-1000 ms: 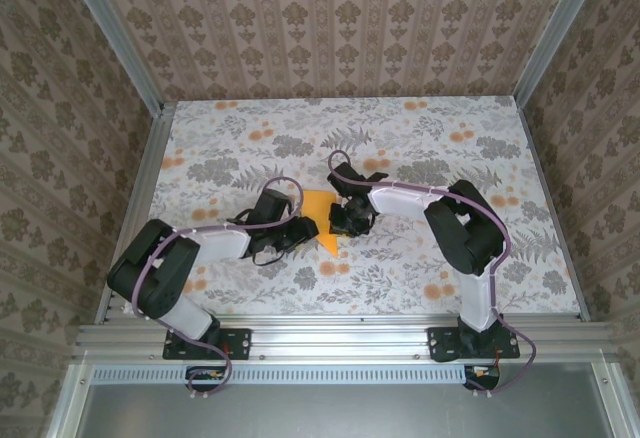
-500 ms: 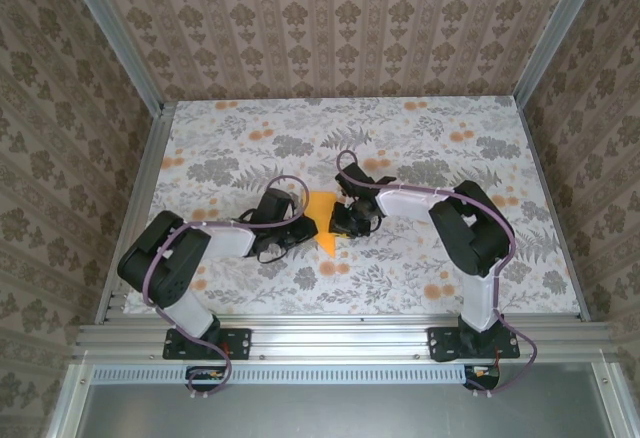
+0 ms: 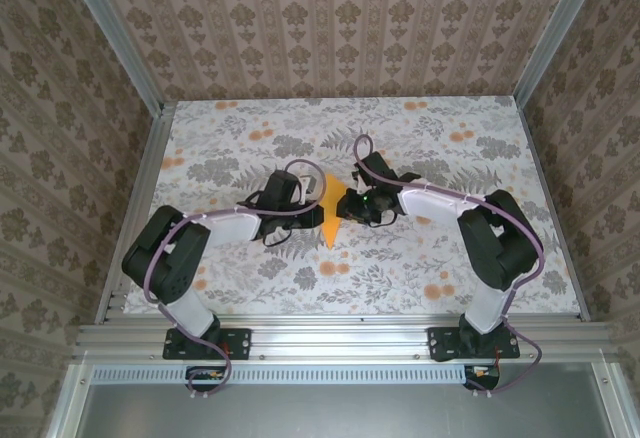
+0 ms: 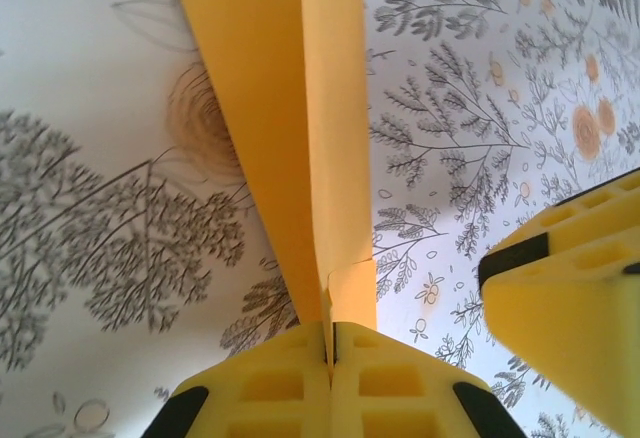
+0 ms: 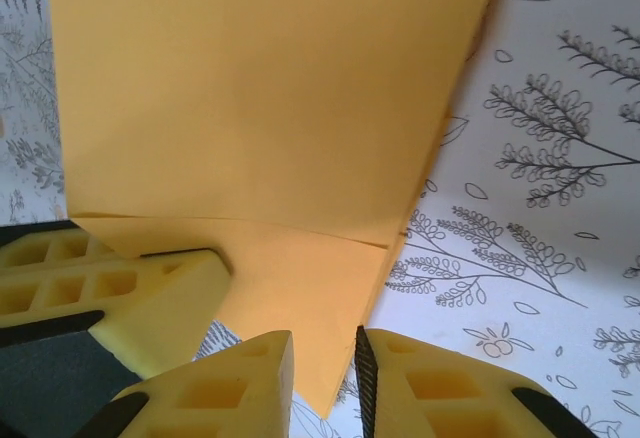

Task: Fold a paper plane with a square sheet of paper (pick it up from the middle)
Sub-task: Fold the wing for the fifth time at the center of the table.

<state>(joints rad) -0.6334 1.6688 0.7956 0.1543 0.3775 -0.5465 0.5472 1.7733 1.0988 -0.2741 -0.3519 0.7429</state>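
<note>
L gripper: I see both yellow pads pressed flat together w/ the orange sheet pinched in the seam btwn them, so it's clamped on the paper's edge. From that wrist cam the sheet runs away from the pads as a folded shape. Two layers meet along a crease, one flap more edge-on than the other. A yellow finger of the R gripper sits off to the right, apart from the paper in this view.

R gripper: jaws at a narrow gap, not pressed together. The sheet has its pointed corner in or behind that gap; can't tell if either pad touches it. Above the corner a crease line runs across, then a broad flat orange face. A L-gripper finger overlaps the sheet's lower-left edge.

Top cam: the two meet nose to nose at mid-table, L gripper on the left side of the sheet, R gripper on its right. The sheet reads as a narrow pointed shape btwn them, tip toward the arm bases. Floral-print table underneath; can't tell whether the tip touches it.
</note>
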